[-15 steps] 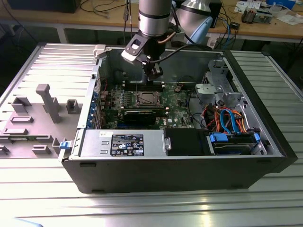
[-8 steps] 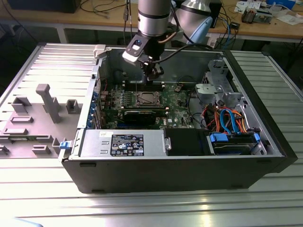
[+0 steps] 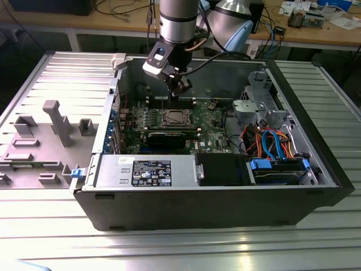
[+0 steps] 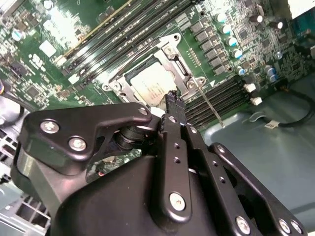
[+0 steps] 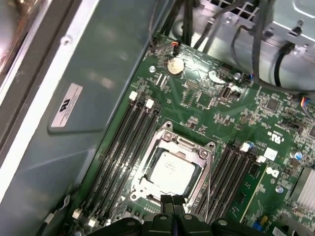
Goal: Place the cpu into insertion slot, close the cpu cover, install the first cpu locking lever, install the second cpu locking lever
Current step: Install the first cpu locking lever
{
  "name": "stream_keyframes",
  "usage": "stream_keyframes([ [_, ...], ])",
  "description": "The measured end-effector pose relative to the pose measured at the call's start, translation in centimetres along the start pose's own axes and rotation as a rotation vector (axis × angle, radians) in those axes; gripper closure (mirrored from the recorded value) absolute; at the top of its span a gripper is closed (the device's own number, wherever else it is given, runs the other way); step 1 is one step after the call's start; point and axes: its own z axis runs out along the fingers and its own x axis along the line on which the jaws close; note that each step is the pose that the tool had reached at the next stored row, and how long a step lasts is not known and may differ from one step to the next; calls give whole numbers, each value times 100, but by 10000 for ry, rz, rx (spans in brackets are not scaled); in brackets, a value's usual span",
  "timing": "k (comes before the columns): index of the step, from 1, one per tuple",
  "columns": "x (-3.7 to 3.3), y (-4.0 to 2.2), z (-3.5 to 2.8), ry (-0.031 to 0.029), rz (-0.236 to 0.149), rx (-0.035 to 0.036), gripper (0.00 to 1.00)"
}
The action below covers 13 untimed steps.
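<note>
Here the end effector (image 5: pixel 173 200) hangs low inside the open computer case (image 3: pixel 225 209), its two black fingers pressed together with nothing between them. In the second wrist view its tips (image 4: pixel 173 101) sit just over the near edge of the socket. Right below and ahead of them lies the cpu (image 5: pixel 170 172), silver top up, seated flat in the insertion slot (image 3: pixel 163 118). The cpu cover (image 5: pixel 189 143) lies down around the chip, framing it through its cut-out. A thin metal lever (image 4: pixel 211 110) stands up from one corner of the socket, close beside the fingertips; it is not latched. Flanking the socket, a little farther from the end effector, are long black memory slots (image 5: pixel 118 152). Beyond those, a round coin cell (image 5: pixel 173 65) sits on the green motherboard (image 5: pixel 206 113). Farthest out, the case rests on a ribbed metal counter (image 3: pixel 169 248).
</note>
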Motion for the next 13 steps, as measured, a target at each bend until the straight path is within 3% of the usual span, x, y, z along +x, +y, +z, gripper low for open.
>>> stream_keyframes([
  [5,0,0,1,3,-681,6,89],
  [13,2,-2,2,3,-783,7,89],
])
